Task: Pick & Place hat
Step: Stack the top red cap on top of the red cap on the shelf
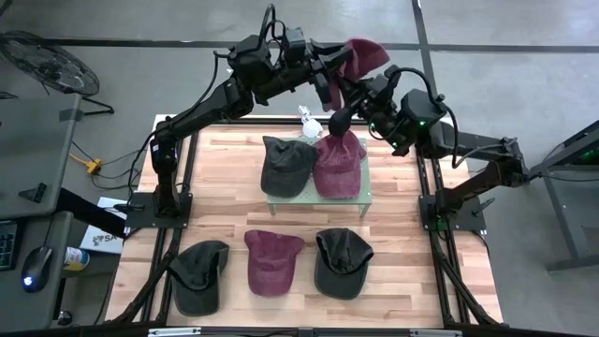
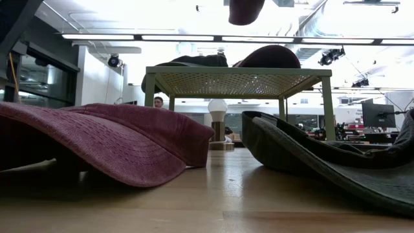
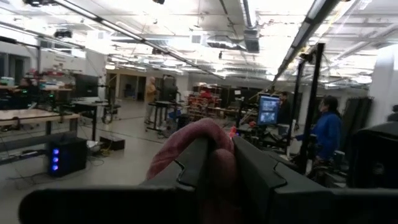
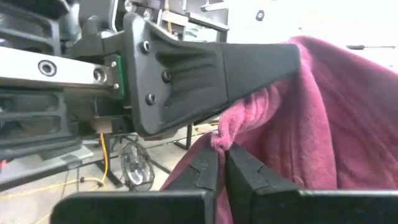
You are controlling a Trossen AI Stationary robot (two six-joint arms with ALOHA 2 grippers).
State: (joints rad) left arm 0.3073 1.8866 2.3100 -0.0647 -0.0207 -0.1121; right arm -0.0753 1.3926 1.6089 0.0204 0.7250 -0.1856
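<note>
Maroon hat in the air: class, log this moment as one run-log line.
maroon hat: aloft behind rack | left gripper: shut on hat | right gripper: shut on hat | stage: two-arm handover

You have a maroon hat [image 4: 348, 124] of soft, matt washed cloth, its fabric bunched and slightly fuzzy where the right tool [image 4: 222, 163] pinches it. That tool's fingers [image 4: 205, 174] look like dark matt moulded plastic with stepped ridges. The left tool [image 3: 217, 163] is the same dull black plastic. Your tabletop [image 1: 393, 211] is pale planked wood, smooth with a low sheen in the low view. The small stand [image 2: 226, 81] has green-painted metal legs and a perforated mesh top. The dark hat [image 2: 336, 165] lying on the wood reads as stiffer, faded, matt cloth.
</note>
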